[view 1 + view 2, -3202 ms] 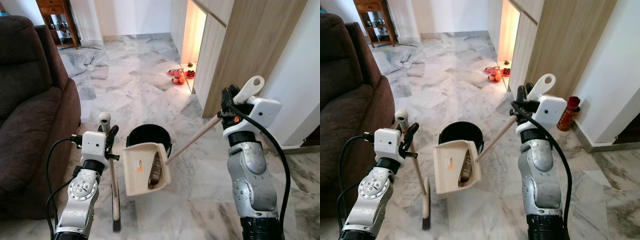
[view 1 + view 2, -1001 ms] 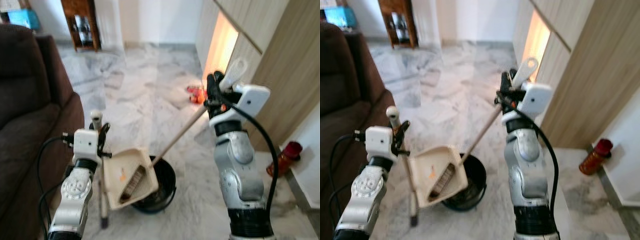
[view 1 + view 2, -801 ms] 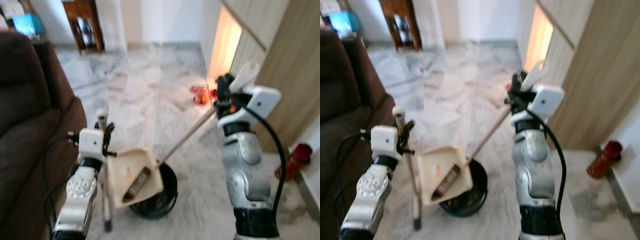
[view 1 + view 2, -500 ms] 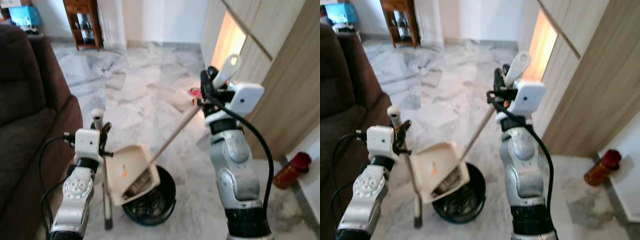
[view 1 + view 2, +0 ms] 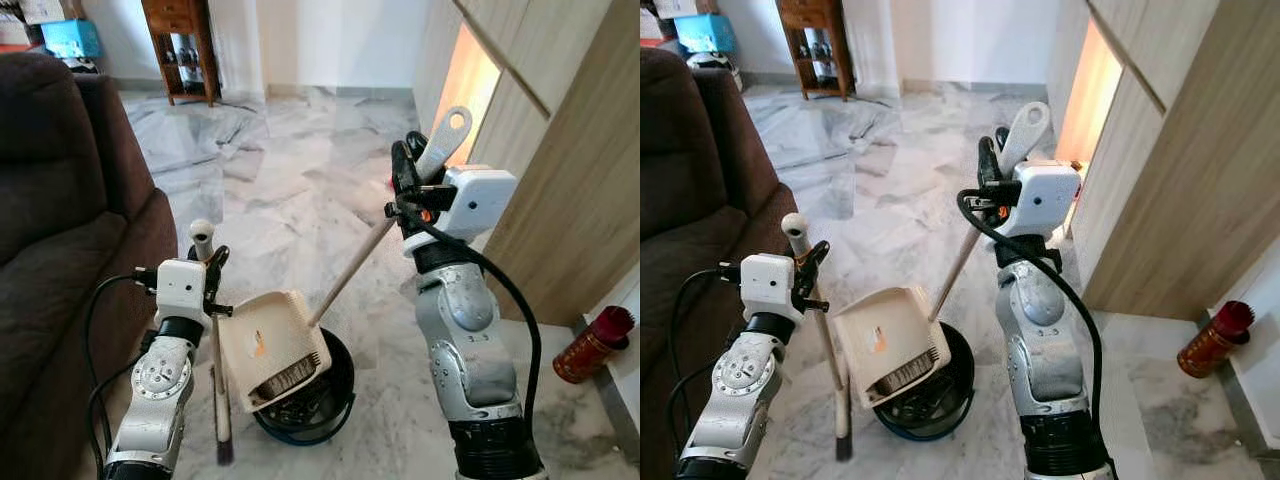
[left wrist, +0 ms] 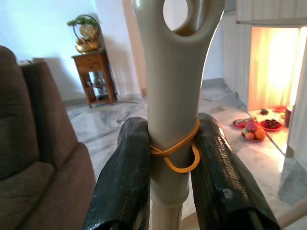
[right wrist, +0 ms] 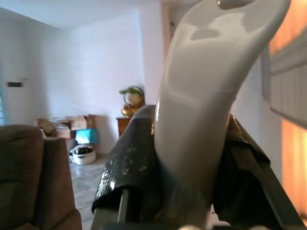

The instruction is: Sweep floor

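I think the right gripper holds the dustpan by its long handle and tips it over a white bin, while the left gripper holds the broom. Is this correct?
Almost. The bin is black, not white, as the left eye view shows. The right gripper does hold the dustpan by its long handle, tipped over the bin, while the left gripper holds the broom.

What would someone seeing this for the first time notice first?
The cream dustpan, tipped over the black bin on the marble floor. The right claw grips the dustpan's long handle up high, while the left claw holds the broom upright beside the brown sofa.
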